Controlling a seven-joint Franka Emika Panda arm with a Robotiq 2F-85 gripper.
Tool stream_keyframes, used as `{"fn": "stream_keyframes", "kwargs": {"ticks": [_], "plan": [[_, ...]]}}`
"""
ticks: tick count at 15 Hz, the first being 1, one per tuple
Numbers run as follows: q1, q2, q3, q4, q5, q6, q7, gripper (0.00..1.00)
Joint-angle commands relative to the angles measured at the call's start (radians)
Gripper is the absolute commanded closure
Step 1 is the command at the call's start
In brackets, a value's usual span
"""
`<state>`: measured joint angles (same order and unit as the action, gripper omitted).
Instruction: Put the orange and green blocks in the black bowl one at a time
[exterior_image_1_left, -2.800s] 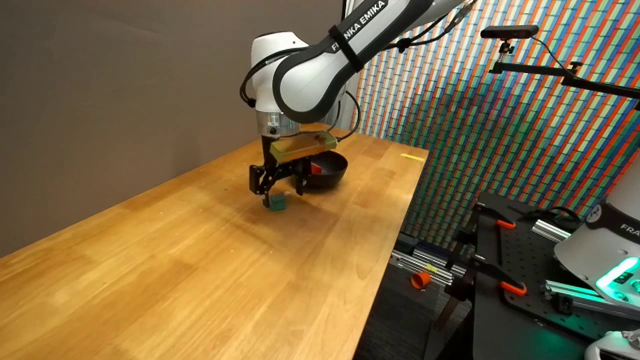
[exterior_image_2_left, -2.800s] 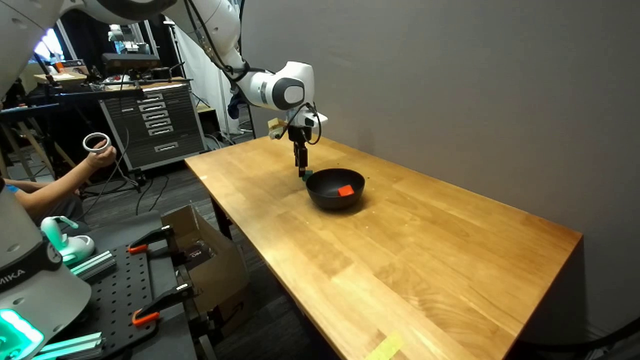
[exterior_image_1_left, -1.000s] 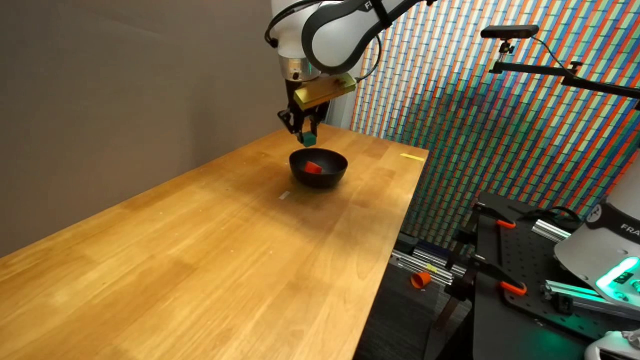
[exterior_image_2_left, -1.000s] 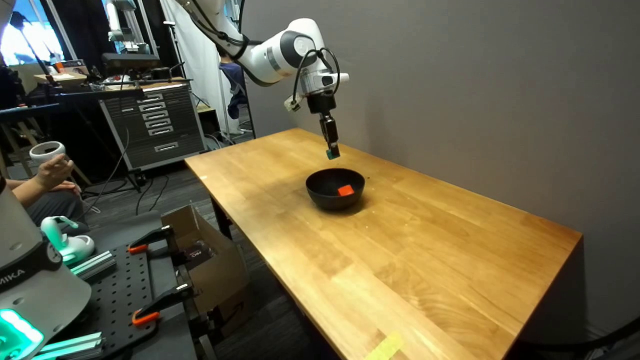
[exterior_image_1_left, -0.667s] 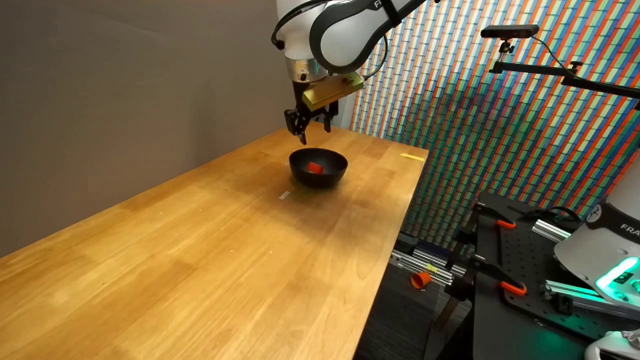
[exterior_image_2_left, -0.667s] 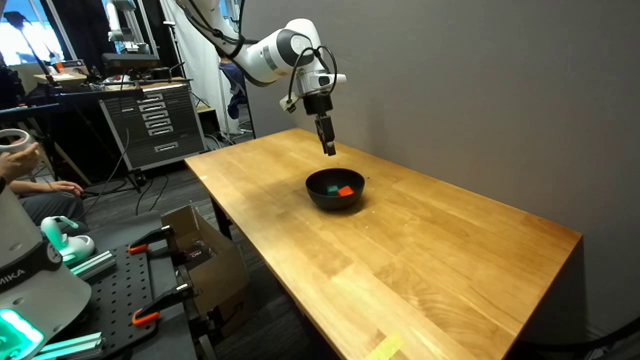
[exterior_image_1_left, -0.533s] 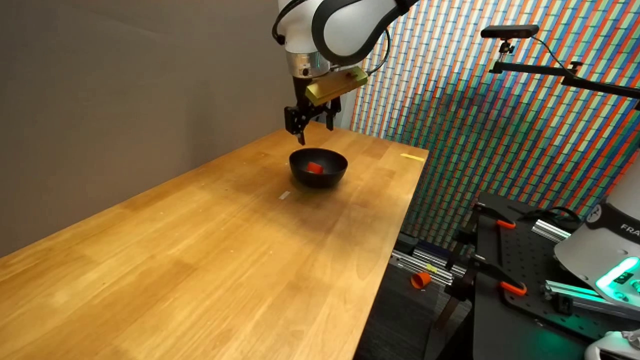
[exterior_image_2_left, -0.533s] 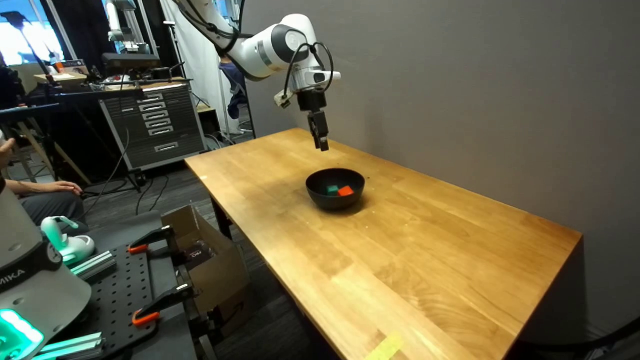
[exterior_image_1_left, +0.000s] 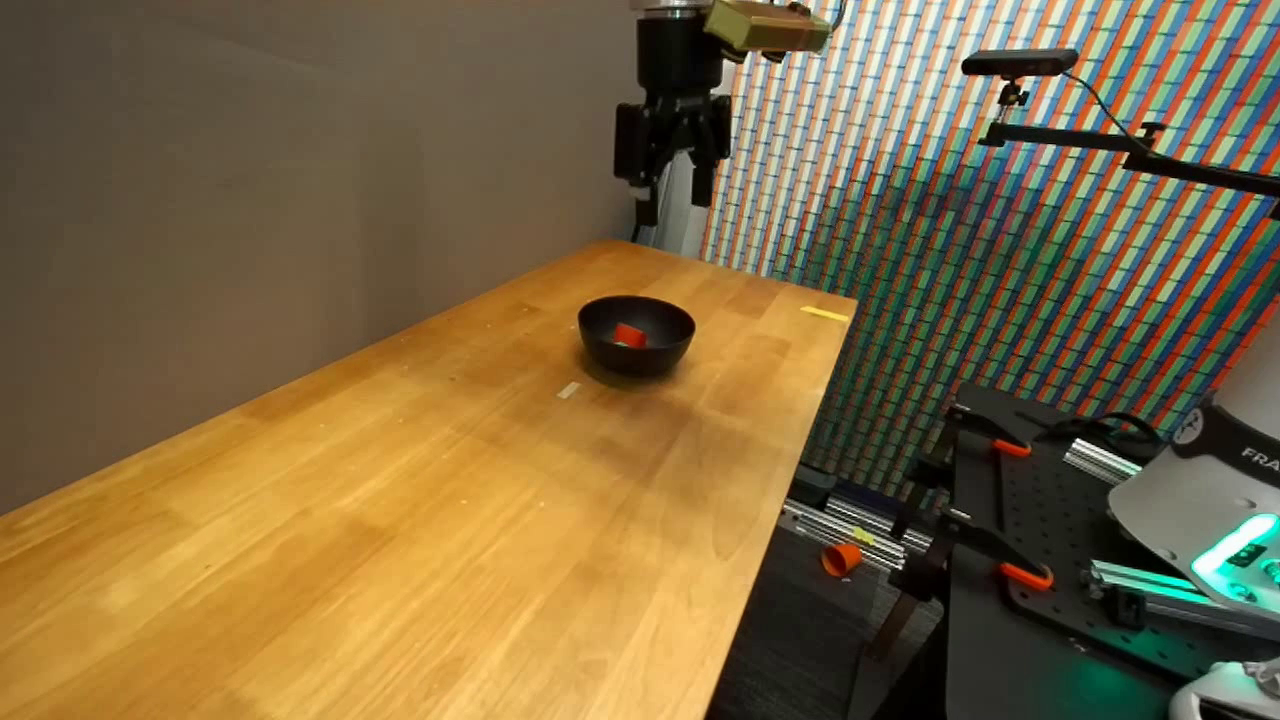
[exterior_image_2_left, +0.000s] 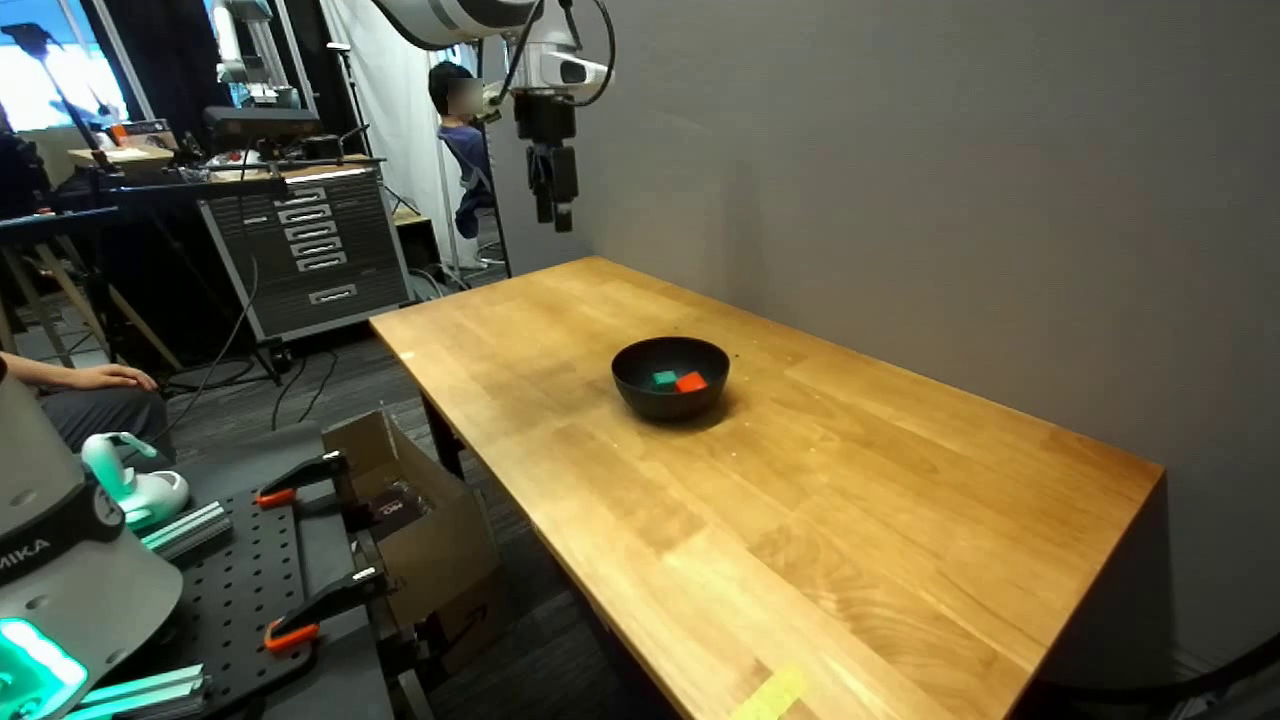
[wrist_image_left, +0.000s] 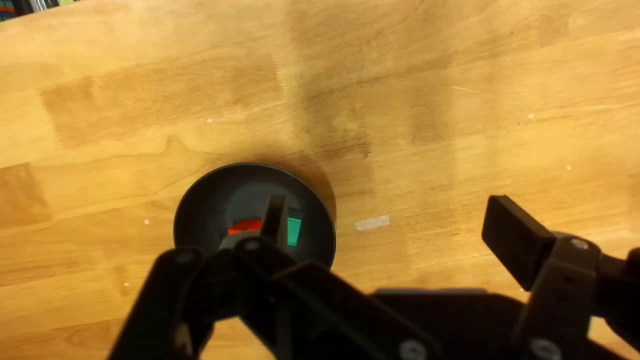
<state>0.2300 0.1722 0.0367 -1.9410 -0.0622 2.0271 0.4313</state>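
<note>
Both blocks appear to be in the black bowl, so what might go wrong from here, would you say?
If the open hand were lowered straight down, a finger might knock the black bowl, since that finger overlaps the bowl in the wrist view. The orange block and green block lie close together inside, so reaching in for just one could disturb the other.

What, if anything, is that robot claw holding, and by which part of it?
Nothing. The gripper stands open with only air between its jaws; the orange block and green block both lie in the black bowl.
</note>
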Motion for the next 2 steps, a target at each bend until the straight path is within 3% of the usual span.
{"fn": "stream_keyframes", "kwargs": {"ticks": [1, 2], "plan": [[-0.025, -0.008, 0.023, -0.009, -0.002, -0.002, -0.003, 0.00], [-0.026, -0.009, 0.023, -0.015, -0.002, -0.002, -0.006, 0.00]]}}
